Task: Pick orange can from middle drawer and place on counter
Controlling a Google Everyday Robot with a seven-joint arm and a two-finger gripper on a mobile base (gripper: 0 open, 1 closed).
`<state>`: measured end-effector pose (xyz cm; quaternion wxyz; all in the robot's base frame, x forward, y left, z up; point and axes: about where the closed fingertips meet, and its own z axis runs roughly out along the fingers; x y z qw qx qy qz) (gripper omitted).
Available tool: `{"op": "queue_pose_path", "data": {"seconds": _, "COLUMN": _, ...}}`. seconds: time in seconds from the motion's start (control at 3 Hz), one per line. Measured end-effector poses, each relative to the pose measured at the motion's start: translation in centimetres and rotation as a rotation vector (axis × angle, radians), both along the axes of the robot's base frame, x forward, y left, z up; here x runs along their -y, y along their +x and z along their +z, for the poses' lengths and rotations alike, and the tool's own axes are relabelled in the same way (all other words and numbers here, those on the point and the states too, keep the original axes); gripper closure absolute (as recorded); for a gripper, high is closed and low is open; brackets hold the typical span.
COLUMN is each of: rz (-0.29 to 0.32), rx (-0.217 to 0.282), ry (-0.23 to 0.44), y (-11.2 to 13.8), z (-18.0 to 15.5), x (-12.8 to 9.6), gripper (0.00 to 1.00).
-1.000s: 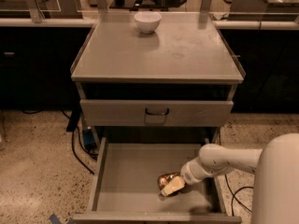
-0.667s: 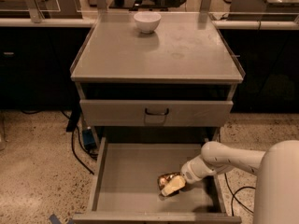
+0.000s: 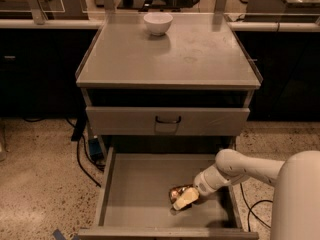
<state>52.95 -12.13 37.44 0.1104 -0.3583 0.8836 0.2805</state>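
Nearest, in the right part of the pulled-out middle drawer (image 3: 135,184): tool (image 3: 184,199) open against the orange can (image 3: 176,191), one pale finger (image 3: 187,197) laid across the can's near side. Can at the tool's left end, touching it, low over the drawer floor. Tipped rather than upright, by the look of it; exact direction of the long axis, and which end leads, impossible to tell. Shiny copper metal against the drawer's flat grey floor and low side walls. Reaching in from the right, a smooth, rounded white arm (image 3: 245,166). Just beyond, a closed grey drawer front (image 3: 125,121) with black loop handle (image 3: 167,119). Farther still, the broad matte grey desk (image 3: 190,54), faintly scuffed, with a round white bowl (image 3: 158,23) near its far edge.
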Motion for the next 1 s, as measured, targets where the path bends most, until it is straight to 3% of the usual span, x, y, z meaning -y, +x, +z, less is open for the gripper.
{"op": "queue_pose_path", "data": {"seconds": 0.33, "rz": 0.005, "rx": 0.011, "ry": -0.045, "y": 0.3, "z": -0.7, "x": -0.3, "gripper": 0.00}}
{"op": "queue_pose_path", "data": {"seconds": 0.67, "rz": -0.019, "rx": 0.029, "ry": -0.130, "y": 1.5, "z": -2.8, "x": 0.3, "gripper": 0.00}}
{"op": "queue_pose_path", "data": {"seconds": 1.0, "rz": -0.019, "rx": 0.029, "ry": -0.130, "y": 1.5, "z": -2.8, "x": 0.3, "gripper": 0.03}}
